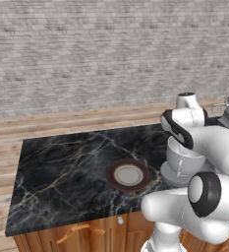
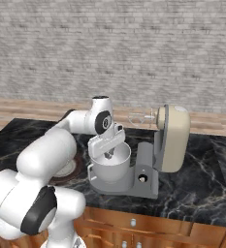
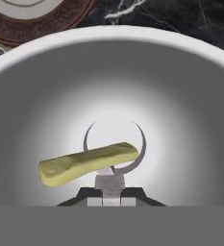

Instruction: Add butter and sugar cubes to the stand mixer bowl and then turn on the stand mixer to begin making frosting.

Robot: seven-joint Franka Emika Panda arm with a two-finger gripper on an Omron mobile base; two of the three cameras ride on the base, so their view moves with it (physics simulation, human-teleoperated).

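Note:
The stand mixer (image 2: 172, 138) stands on the black marble counter with its beige head tilted back and the whisk (image 2: 138, 117) raised. In its base sits the stand mixer bowl (image 2: 115, 167), grey-white and deep. My gripper (image 2: 108, 155) hangs just above the bowl's mouth and points down into it. In the hand view the bowl's wall (image 3: 180, 96) surrounds everything, and the butter (image 3: 87, 163), a pale yellow-green stick, lies on the bottom. My gripper (image 3: 110, 192) is shut on a small grey-white sugar cube (image 3: 109, 182), held above the butter's near edge.
A round brown-rimmed plate (image 1: 128, 174) lies on the counter left of the mixer; its rim (image 3: 36, 19) shows past the bowl's edge in the hand view. The counter's front edge (image 1: 76, 224) tops wooden cabinets. A brick wall stands behind.

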